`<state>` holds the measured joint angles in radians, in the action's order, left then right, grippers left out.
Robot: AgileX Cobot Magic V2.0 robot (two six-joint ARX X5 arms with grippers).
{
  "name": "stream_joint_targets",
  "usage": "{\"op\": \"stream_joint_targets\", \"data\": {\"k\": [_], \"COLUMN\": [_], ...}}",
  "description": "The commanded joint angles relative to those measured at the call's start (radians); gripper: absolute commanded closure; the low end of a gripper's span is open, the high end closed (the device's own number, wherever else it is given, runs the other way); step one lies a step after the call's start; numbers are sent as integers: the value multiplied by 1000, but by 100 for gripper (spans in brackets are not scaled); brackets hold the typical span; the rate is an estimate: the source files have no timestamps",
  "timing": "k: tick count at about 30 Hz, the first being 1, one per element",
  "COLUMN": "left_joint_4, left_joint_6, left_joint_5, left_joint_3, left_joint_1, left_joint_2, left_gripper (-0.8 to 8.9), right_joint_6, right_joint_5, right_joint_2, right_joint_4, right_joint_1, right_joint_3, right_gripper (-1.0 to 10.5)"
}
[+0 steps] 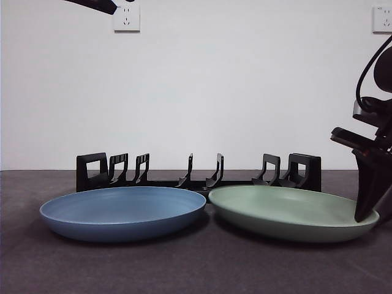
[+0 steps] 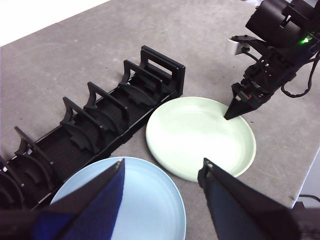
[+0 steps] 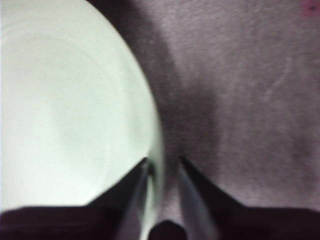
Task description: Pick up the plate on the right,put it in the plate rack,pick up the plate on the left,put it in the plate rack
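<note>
The green plate (image 1: 288, 211) (image 2: 200, 135) (image 3: 65, 110) lies flat on the table at the right, and the blue plate (image 1: 122, 211) (image 2: 145, 210) lies at the left, their rims nearly meeting. Behind both stands the black plate rack (image 1: 92, 168) (image 2: 100, 120) with nothing in its slots. My right gripper (image 1: 365, 211) (image 2: 232, 114) (image 3: 162, 162) is down at the green plate's outer right rim, one jaw inside the rim and one outside, narrowly open with a slit still showing. My left gripper (image 2: 162, 162) hangs open high above the blue plate, only a black tip (image 1: 98, 5) in the front view.
The table is dark grey, with its edge (image 2: 300, 180) close beyond the green plate. A white wall with two power sockets (image 1: 126, 17) (image 1: 382, 18) stands behind the rack. The right arm's cables (image 2: 300, 75) hang over the table's right side.
</note>
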<state>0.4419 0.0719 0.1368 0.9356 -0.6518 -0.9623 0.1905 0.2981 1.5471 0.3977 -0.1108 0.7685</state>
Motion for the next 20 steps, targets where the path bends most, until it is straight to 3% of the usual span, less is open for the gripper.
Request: {"op": "stream_joint_targets", "data": {"k": [1,6,17,20], "left_joint_4": [6,24,39,37], "left_joint_6": [39,124,402,444], "left_joint_5": [-5,-6,-5,-5], "left_joint_3": [2,2,2,2], "left_joint_1": [-12,-36,-168,-216], "left_joint_2": [-2,-7,-79,-118], "left_gripper": [558,561,561,562], "right_joint_6": [9,44,47,43], "right_joint_5": [-11,-11,-6,34], "right_joint_2": [12,-5,-166,-203], "right_joint_4": [7,29,251,308], "right_joint_1": [0,0,-2,-2], "right_joint_3": [-6,-3,81,114], "right_gripper": [963,963,963,963]}}
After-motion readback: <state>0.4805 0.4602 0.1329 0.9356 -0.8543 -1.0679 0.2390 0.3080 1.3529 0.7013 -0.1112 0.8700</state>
